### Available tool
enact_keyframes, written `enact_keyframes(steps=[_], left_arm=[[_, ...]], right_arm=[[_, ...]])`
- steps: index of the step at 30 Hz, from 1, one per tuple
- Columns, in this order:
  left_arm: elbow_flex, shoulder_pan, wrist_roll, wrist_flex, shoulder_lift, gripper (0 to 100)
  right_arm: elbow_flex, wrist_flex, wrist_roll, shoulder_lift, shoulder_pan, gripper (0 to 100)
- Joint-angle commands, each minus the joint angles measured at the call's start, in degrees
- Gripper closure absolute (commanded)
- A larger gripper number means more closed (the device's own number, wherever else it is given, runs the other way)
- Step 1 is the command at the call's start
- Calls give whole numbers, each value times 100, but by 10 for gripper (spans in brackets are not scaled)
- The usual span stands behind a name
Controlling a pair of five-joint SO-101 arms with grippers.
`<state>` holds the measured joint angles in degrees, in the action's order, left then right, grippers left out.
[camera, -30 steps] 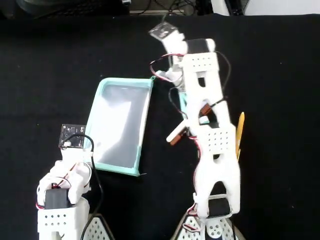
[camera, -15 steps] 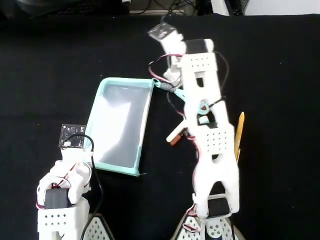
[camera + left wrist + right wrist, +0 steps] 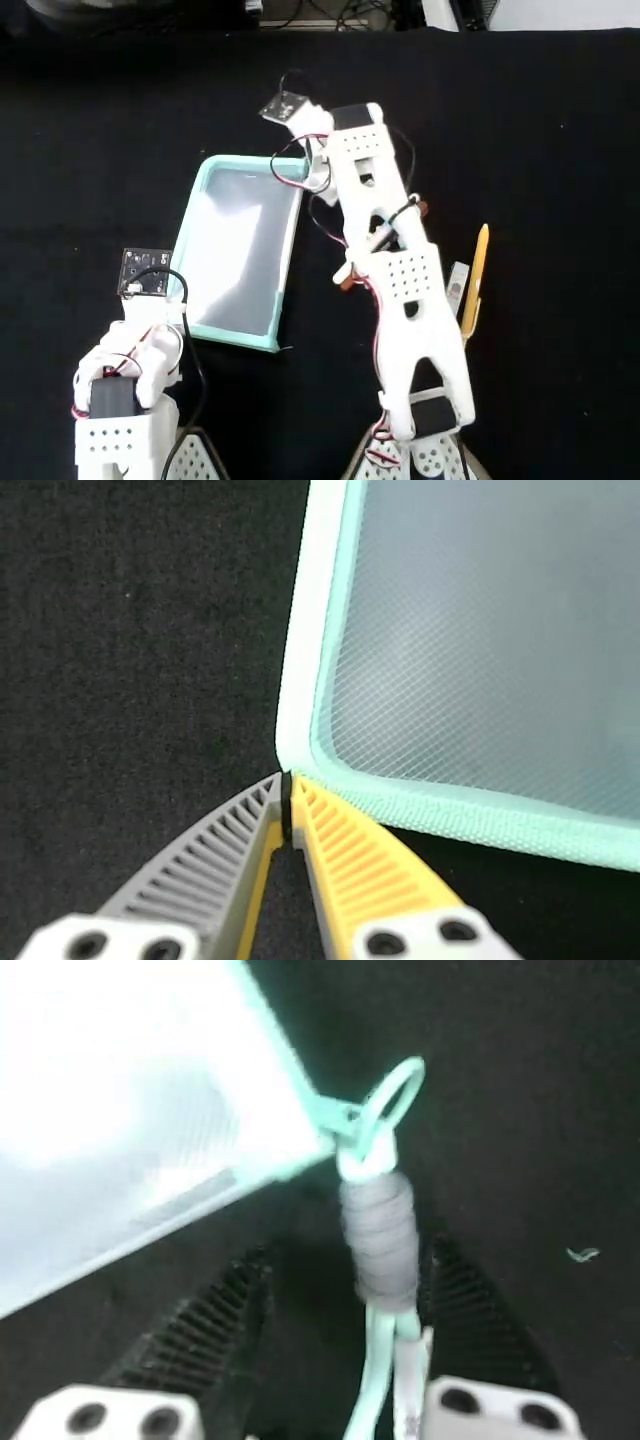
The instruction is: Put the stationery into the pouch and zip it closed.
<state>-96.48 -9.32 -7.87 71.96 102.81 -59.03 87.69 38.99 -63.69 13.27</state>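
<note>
The teal-edged clear pouch (image 3: 240,250) lies flat at centre left. My left gripper (image 3: 178,318) sits at its near left corner; in the left wrist view the gripper (image 3: 288,785) is shut, pinching that corner of the pouch (image 3: 480,650). My right gripper (image 3: 312,170) is at the pouch's far right corner. It stands open (image 3: 348,1250) with the zip pull (image 3: 378,1225), a teal ring on a grey-wrapped cord, between its fingers, apart from both. A yellow pencil (image 3: 475,275), a small white piece (image 3: 457,287) and a brown-tipped marker (image 3: 349,276) lie on the cloth by the right arm.
Black cloth covers the table. The right arm (image 3: 400,290) stretches over the marker and hides most of it. Cables and a pale surface run along the table's far edge (image 3: 330,15).
The right arm has swung left, bringing its gripper to the pouch's far right corner. The white piece beside the pencil has come out from under it. The left arm has not moved.
</note>
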Motion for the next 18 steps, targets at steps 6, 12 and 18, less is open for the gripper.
enact_keyframes(steps=[6,12,18], left_arm=[[-92,40,26,26,44,970],[-92,40,26,26,44,970],[-92,40,26,26,44,970]], right_arm=[[-1059,132,53,-224,158,783],[-1165,158,53,-541,185,819],[-1341,659,-9,-549,62,989]])
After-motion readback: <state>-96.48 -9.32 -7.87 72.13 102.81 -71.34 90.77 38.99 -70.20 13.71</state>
